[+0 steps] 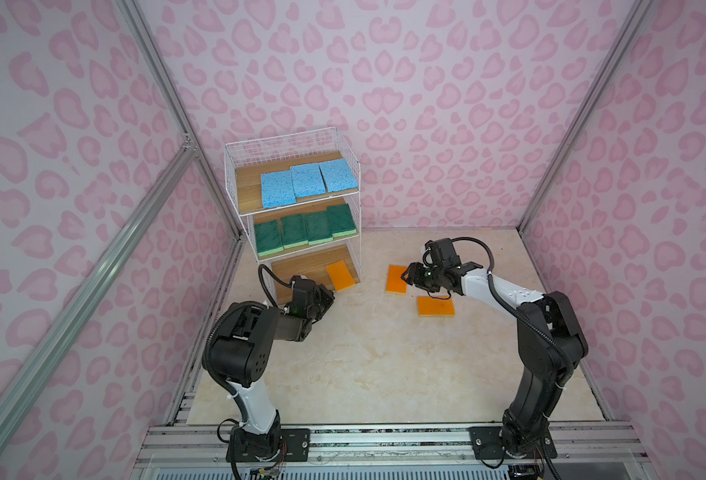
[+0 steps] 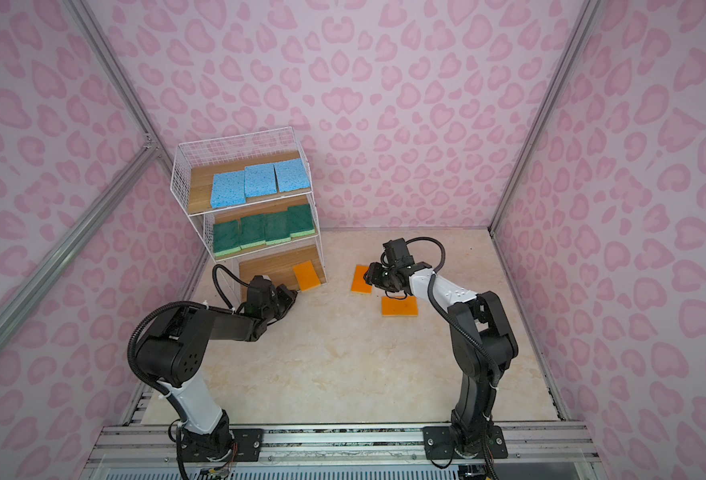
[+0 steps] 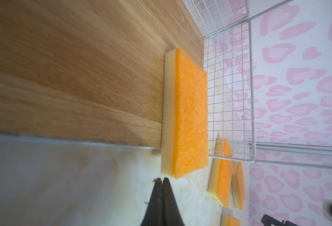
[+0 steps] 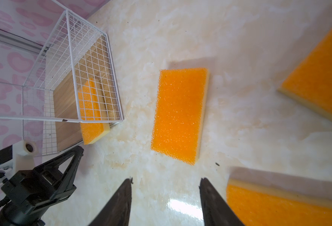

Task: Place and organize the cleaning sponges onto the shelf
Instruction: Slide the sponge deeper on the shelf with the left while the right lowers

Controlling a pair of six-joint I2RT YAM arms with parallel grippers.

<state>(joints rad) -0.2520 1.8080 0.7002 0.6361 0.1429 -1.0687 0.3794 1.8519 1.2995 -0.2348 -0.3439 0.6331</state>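
Shelf (image 1: 246,183) bottom holds orange sponge (image 1: 341,276) | left gripper (image 3: 162,179) pressed together, empty | right gripper (image 4: 166,179) spread near loose sponge (image 4: 179,115)

Shelf (image 1: 248,183) — eight sponges (image 1: 309,180); tabletop (image 1: 384,365) — three orange sponges (image 4: 179,115).

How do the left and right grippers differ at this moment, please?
The left gripper is shut; the right gripper is open. The left gripper faces the shelved sponge, which overhangs the bottom board; the right gripper faces a loose sponge on the table. Both are empty, and both sponges lie orange side up.
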